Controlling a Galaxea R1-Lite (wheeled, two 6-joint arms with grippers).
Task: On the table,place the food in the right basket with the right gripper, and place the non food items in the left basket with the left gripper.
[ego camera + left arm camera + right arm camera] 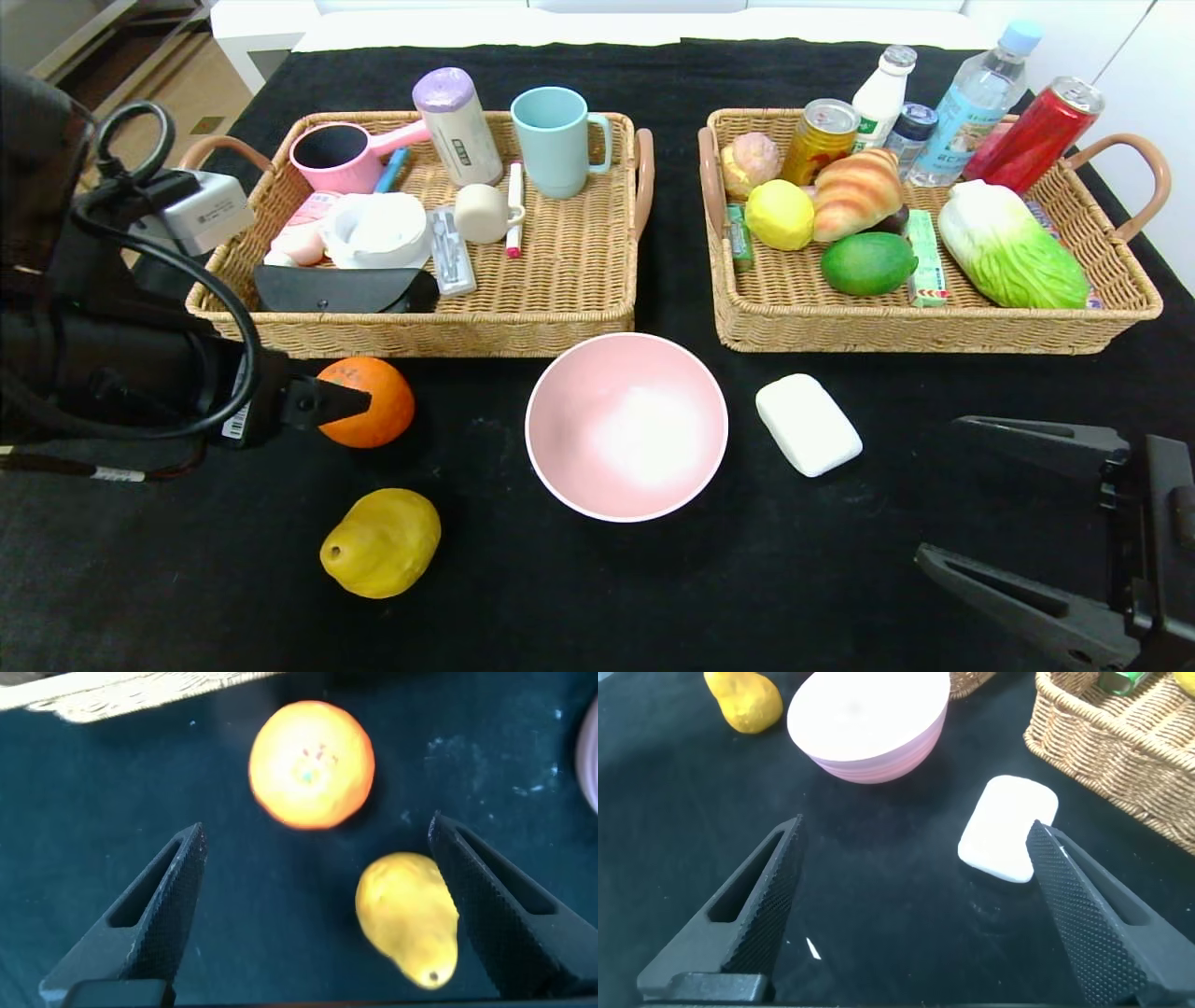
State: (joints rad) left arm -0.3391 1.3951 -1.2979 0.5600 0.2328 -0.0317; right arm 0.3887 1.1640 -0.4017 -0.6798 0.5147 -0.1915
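Orange and pear wait under the wrong hand

The orange (pixel 367 401) lies just ahead of the left hand (pixel 318 849), the yellow pear (pixel 381 542) beside its one finger; that hand hovers wide open, holding nothing. The pink bowl (pixel 625 425) and white bar (pixel 808 424) lie on the table (pixel 794 579) in front of the right hand (pixel 915 849), also agape and empty. Better: left takes bowl and bar, right reaches across for fruit.

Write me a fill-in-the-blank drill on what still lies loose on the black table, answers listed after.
1. The pink bowl lies between the orange and the white ____.
2. The left gripper hangs open over the orange and the yellow ____.
3. The croissant already lies in the ____ basket.
4. The right gripper is ____, holding nothing.

Missing words: bar; pear; right; open
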